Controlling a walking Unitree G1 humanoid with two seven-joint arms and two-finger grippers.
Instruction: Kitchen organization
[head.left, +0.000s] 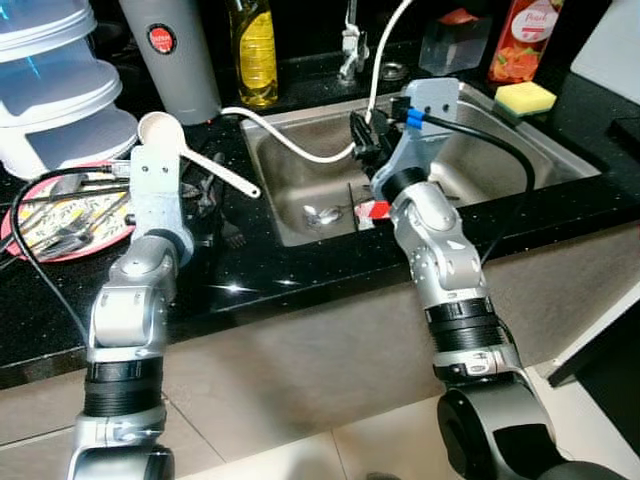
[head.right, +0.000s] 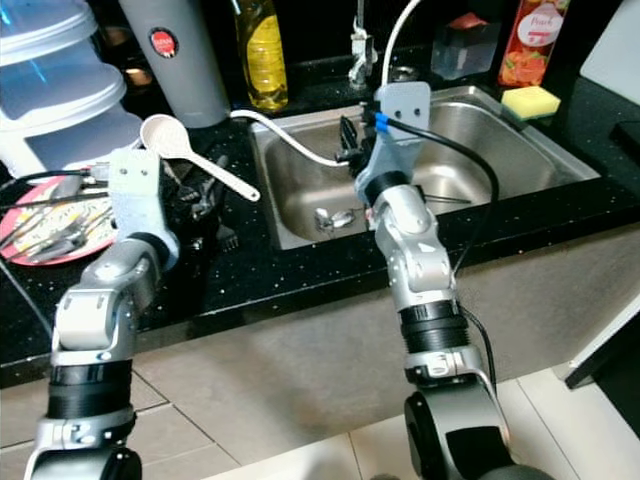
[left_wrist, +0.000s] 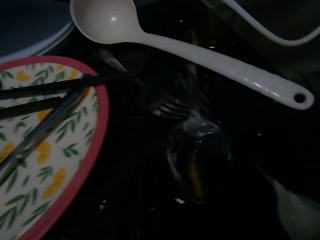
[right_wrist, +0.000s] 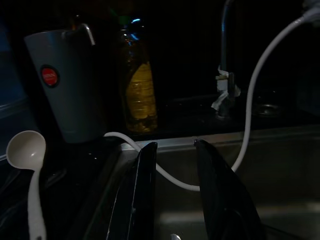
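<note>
**A:** While we're scanning from the left edge of the frame, what is sitting there?

**B:** A patterned plate (head.left: 60, 225) is lying at the left, carrying dark utensils (left_wrist: 45, 92). Just right of it, the left gripper (head.left: 205, 195) is hanging over the black counter (head.left: 300, 270), above a fork (left_wrist: 167, 107). I cannot tell how its fingers are standing. A white ladle (head.left: 190, 150) is lying near it, bowl toward the upper left.

**B:** At centre, the right gripper (right_wrist: 175, 190) is reaching over the sink (head.right: 560, 170), fingers parted narrowly and holding nothing. A spoon (head.left: 322, 213) is resting on the basin floor, and a white hose (head.left: 290, 140) is trailing into the basin.

**A:** And how far along is the tidying looking?

**B:** Early, I'd judge. The ladle and fork are lying loose, the spoon is waiting in the sink. A sponge (head.left: 525, 97) is sitting at the upper right.
</note>
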